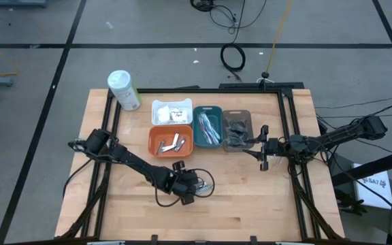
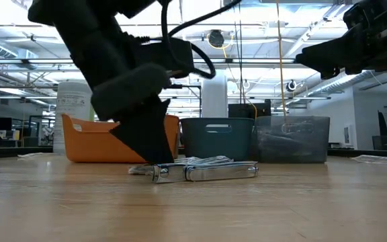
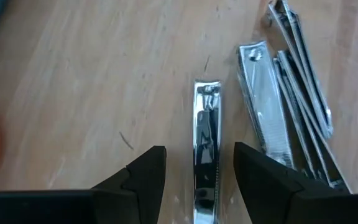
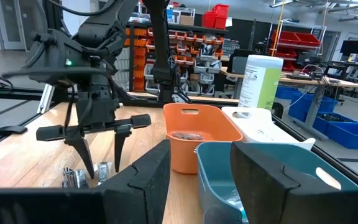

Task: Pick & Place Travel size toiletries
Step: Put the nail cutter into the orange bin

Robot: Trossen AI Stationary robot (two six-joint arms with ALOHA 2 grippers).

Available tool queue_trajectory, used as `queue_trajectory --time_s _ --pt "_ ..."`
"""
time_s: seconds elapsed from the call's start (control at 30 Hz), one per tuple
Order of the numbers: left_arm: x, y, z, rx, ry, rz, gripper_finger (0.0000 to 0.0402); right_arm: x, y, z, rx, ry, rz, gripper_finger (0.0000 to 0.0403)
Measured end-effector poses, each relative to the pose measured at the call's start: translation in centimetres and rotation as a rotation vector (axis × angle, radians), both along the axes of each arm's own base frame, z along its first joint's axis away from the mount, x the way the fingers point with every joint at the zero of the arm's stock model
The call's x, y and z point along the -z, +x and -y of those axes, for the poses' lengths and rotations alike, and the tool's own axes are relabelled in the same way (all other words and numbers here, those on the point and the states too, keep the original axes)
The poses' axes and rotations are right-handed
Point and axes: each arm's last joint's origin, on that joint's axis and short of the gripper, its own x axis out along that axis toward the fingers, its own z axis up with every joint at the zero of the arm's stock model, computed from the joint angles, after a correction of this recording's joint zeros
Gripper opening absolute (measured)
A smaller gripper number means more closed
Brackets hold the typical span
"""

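Note:
Several silvery metal nail clippers (image 1: 207, 185) lie flat in a small heap on the wooden table, near the middle. My left gripper (image 1: 194, 191) stands over them, pointing down, open. In the left wrist view its fingers stand on either side of one clipper (image 3: 206, 143) with a gap on each side; other clippers (image 3: 272, 112) lie beside it. In the low view the fingers (image 2: 154, 153) reach down to the table at the heap's end (image 2: 217, 170). My right gripper (image 1: 264, 147) hovers open above the table, just right of the grey tray.
Four trays stand in a cluster beyond the heap: orange (image 1: 153, 143) holding silvery clippers, white (image 1: 156, 111), teal (image 1: 208, 109) holding toothbrushes, grey (image 1: 237, 113) holding dark packets. A large white bottle with a green label (image 1: 124, 90) stands at the far left. Bare wood lies toward the near edge.

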Motion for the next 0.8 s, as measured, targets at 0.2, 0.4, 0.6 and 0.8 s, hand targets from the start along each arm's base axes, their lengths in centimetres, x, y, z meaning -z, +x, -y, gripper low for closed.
queue_trajectory --time_s 0.2,0.4,0.6,0.8 --pt "0.66 0.19 0.06 -0.005 0.004 0.001 0.0184 -0.03 0.00 0.00 0.000 0.001 0.003 0.0155" --pt "0.82 0.29 0.16 0.020 -0.012 -0.004 0.0184 0.03 0.02 0.00 0.000 -0.001 -0.002 0.0155" --pt "0.85 0.28 0.19 0.025 -0.014 -0.005 0.0184 0.03 0.02 0.00 0.000 0.000 -0.002 0.0155" --pt "0.86 0.27 0.20 0.028 -0.015 -0.007 0.0184 0.03 0.02 0.00 0.000 -0.001 -0.002 0.0155"
